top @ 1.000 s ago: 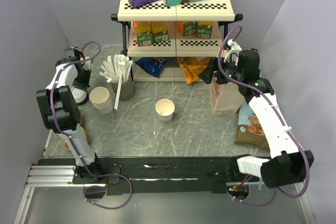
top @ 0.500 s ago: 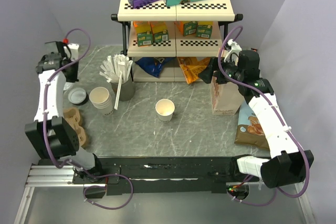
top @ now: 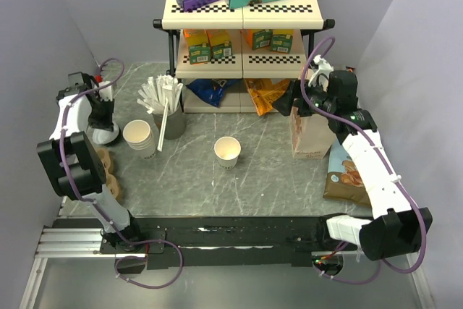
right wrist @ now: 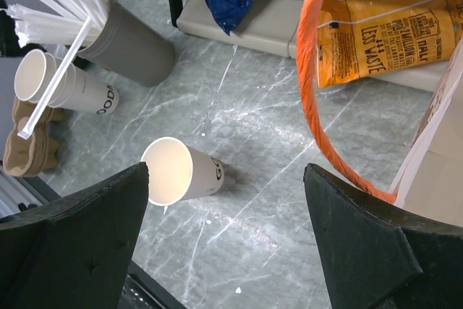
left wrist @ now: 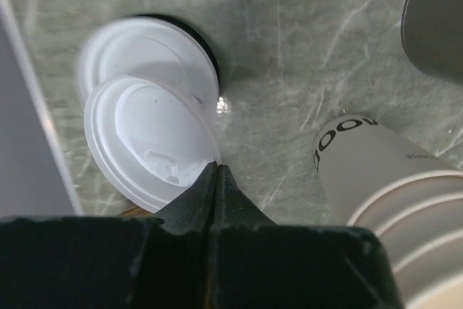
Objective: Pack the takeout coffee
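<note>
Left end effector (left wrist: 218,169) pinches lid (left wrist: 145,139); coffee cup (top: 227,151) well apart.

A grey marbled surface (top: 268,171) with pale veins fills the floor of the cell. Plain lilac-grey walls (top: 43,27) close in on three sides. At the back stands a three-tier, black-framed shelf (top: 242,11) with cream, checker-trimmed boards. The soft lighting seems to come from overhead.

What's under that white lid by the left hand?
A second lid lies under the top lid, shifted so its far half shows. Whatever is beneath the two lids is covered. The left hand is shut, its tips at the top lid's near edge.
</note>
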Motion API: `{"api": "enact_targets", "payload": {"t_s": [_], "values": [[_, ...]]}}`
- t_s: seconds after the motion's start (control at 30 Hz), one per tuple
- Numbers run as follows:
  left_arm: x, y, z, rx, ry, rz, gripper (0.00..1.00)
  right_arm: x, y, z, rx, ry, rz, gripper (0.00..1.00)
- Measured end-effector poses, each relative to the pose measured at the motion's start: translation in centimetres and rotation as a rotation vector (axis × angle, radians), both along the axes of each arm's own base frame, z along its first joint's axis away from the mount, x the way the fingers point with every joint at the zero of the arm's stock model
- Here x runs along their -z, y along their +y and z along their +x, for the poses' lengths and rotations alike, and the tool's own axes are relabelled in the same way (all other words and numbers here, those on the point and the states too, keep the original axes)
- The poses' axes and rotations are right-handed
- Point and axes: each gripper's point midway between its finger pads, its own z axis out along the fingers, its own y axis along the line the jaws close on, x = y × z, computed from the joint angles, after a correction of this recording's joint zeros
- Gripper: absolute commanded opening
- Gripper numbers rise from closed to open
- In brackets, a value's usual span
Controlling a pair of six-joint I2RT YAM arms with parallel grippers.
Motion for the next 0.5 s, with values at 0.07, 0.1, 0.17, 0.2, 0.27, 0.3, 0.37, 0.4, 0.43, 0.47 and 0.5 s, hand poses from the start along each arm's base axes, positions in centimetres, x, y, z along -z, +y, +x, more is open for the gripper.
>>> {"api": "enact_targets", "payload": {"t_s": [0.07, 0.1, 0.17, 0.2, 0.27, 0.3, 0.37, 0.4, 0.43, 0.47, 0.5], "values": [[0.8, -0.3, -0.3, 0.005, 0.028, -0.022, 0.01, 0.3, 0.0, -0.2, 0.000, 0.000, 0.001, 0.93], [0.9, -0.5, -0.3, 0.008, 0.031, -0.030, 0.01, 0.5, 0.0, -0.3, 0.001, 0.002, 0.002, 0.93], [1.0, -0.7, -0.3, 0.012, 0.030, -0.041, 0.01, 0.8, 0.0, -0.6, 0.001, 0.001, 0.007, 0.93], [1.0, -0.8, -0.3, 0.015, 0.030, -0.047, 0.01, 0.9, 0.0, -0.7, 0.001, 0.000, 0.011, 0.93], [1.2, -1.0, -0.2, 0.020, 0.031, -0.061, 0.01, 0.9, 0.1, -0.8, 0.000, -0.003, 0.018, 0.93], [1.3, -1.1, -0.2, 0.022, 0.036, -0.068, 0.01, 0.9, 0.1, -0.8, 0.000, -0.003, 0.019, 0.93], [1.7, -1.4, -0.4, 0.026, 0.049, -0.082, 0.01, 0.8, 0.1, -0.9, -0.001, -0.002, 0.023, 0.93], [1.7, -1.5, -0.5, 0.027, 0.055, -0.088, 0.01, 0.8, 0.1, -0.8, -0.001, -0.002, 0.023, 0.93], [1.7, -1.6, -0.7, 0.027, 0.061, -0.093, 0.01, 0.8, 0.1, -0.8, 0.000, -0.002, 0.023, 0.93], [1.6, -1.7, -0.8, 0.029, 0.065, -0.099, 0.01, 0.8, 0.1, -0.8, 0.000, -0.003, 0.024, 0.93], [1.3, -1.8, -0.8, 0.029, 0.065, -0.101, 0.01, 0.8, 0.1, -0.8, 0.000, -0.003, 0.023, 0.94]]}}
